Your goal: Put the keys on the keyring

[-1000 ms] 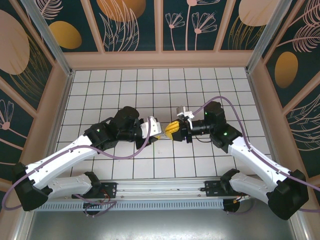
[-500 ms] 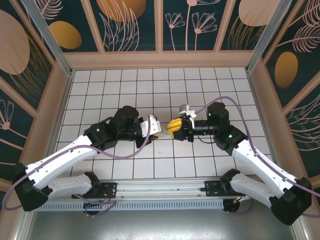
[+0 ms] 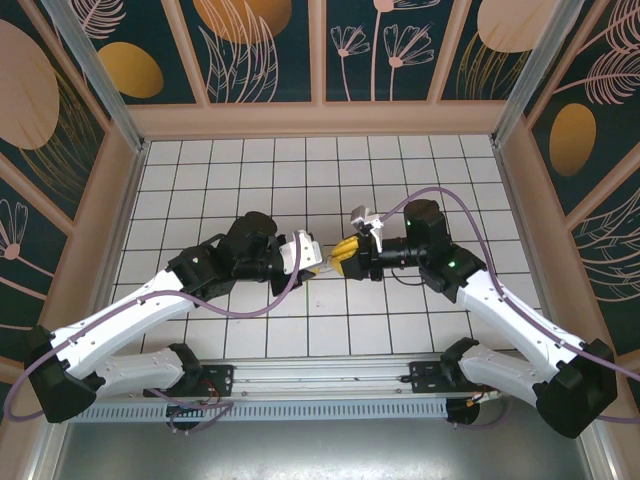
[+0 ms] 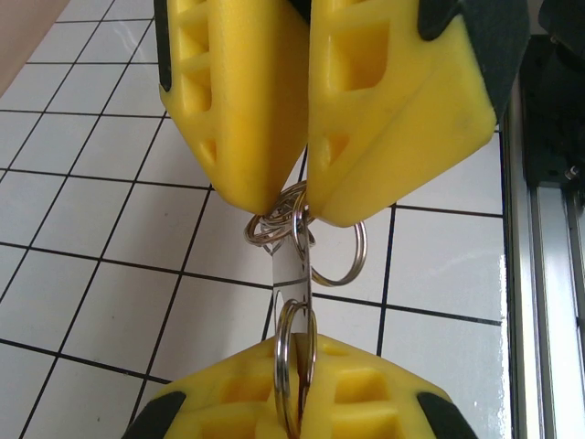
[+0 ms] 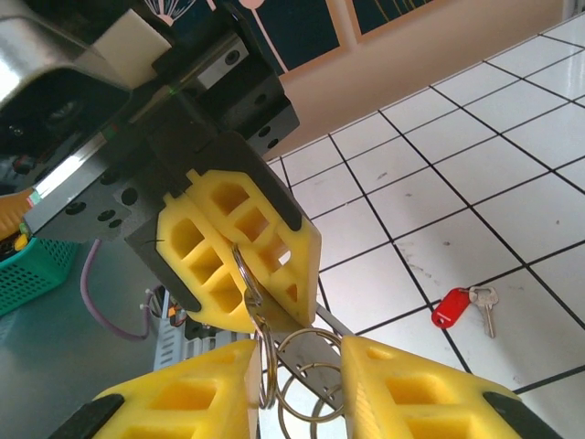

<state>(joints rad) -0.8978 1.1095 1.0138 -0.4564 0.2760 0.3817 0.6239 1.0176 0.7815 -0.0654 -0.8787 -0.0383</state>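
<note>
Both grippers meet above the middle of the tiled floor. My left gripper (image 3: 318, 262) (image 4: 294, 352) is shut on the keyring (image 4: 294, 265), a bunch of thin silver rings joined by a flat metal strip. The right wrist view shows the left gripper (image 5: 256, 311) pinching one ring and the strip. My right gripper (image 3: 347, 252) (image 5: 297, 366) is open, its yellow fingers (image 5: 183, 402) apart with several rings hanging in the gap. One ring rests against its left finger. The key (image 5: 452, 307), all silver with a red tag beside it, lies flat on a tile beyond the grippers.
A metal rail (image 3: 320, 385) runs along the near edge by the arm bases. Patterned walls (image 3: 320, 120) enclose the floor on three sides. A teal basket (image 5: 27, 265) sits off the floor at the left of the right wrist view.
My right gripper's jaws have parted a little around the rings, and its arm swayed slightly right and back. The left arm has held still, shut on the keyring.
</note>
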